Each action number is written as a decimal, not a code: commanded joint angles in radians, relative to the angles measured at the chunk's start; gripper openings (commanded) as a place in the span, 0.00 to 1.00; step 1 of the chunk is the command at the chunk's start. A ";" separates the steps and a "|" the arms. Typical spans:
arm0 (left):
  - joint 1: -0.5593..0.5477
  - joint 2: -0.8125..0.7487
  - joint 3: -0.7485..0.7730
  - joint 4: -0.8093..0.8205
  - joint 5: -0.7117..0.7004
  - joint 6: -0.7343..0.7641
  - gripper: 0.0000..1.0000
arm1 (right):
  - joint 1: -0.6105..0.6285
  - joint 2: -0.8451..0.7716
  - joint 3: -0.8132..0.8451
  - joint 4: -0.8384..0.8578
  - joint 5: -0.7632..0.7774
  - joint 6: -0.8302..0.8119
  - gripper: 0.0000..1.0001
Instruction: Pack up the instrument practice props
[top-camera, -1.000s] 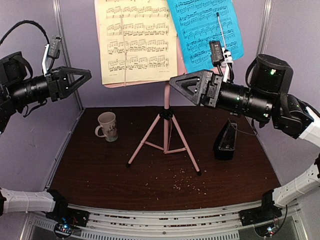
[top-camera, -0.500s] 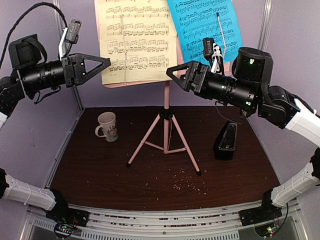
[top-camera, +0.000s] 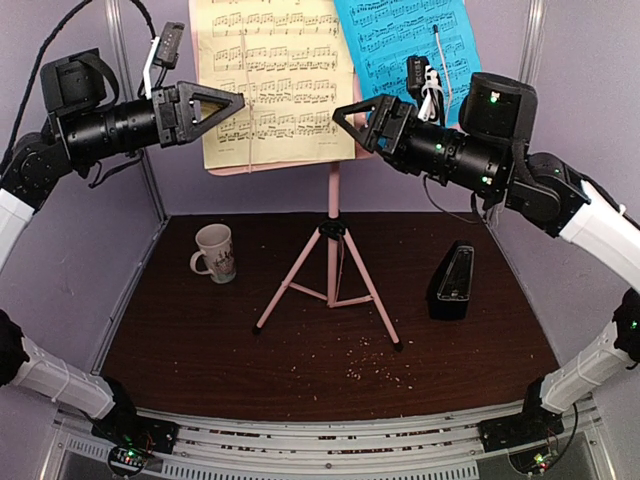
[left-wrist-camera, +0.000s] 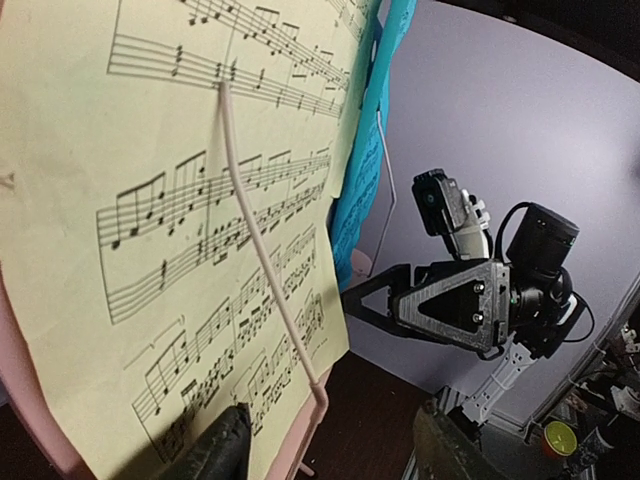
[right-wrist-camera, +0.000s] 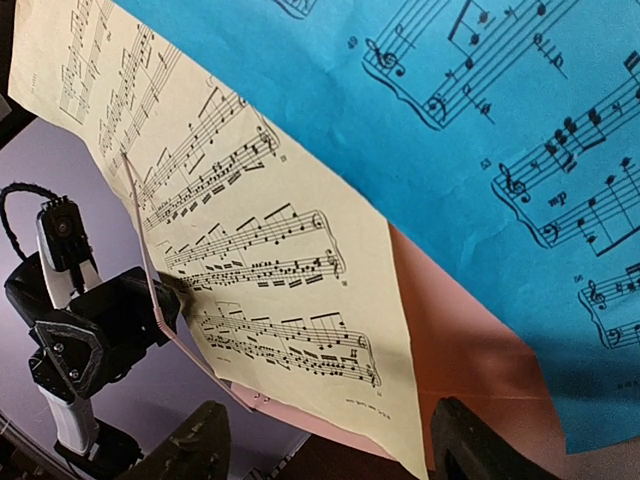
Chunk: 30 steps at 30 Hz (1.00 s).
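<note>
Fig.: left claw (top-camera: 238, 101) and right claw (top-camera: 340, 113), both released, nothing held. Yellow page (top-camera: 275, 70) on pink stand (top-camera: 331, 255), lower edge between the 2 claws. Advice: pinch lower corners only, clear of retaining wire (left-wrist-camera: 262, 265); lift evenly. Blue page (top-camera: 405, 50), above right claw, likely to drag.

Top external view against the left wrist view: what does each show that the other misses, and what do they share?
Only the top external view shows the table with the beige mug, the black metronome and the pink stand's tripod legs. Only the left wrist view shows the gap between the left gripper fingers, which stand apart by the bottom edge of the yellow page. Both show the yellow page, the blue page and the right gripper near the stand.
</note>
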 joint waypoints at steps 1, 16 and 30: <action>-0.007 0.002 0.025 0.078 -0.035 -0.019 0.59 | -0.006 0.028 0.044 -0.001 -0.009 0.009 0.70; -0.007 0.059 0.001 0.226 0.020 -0.085 0.57 | -0.009 0.078 0.013 0.140 -0.102 0.067 0.51; -0.007 0.084 -0.015 0.237 -0.017 -0.078 0.25 | -0.017 0.088 0.022 0.164 -0.104 0.056 0.33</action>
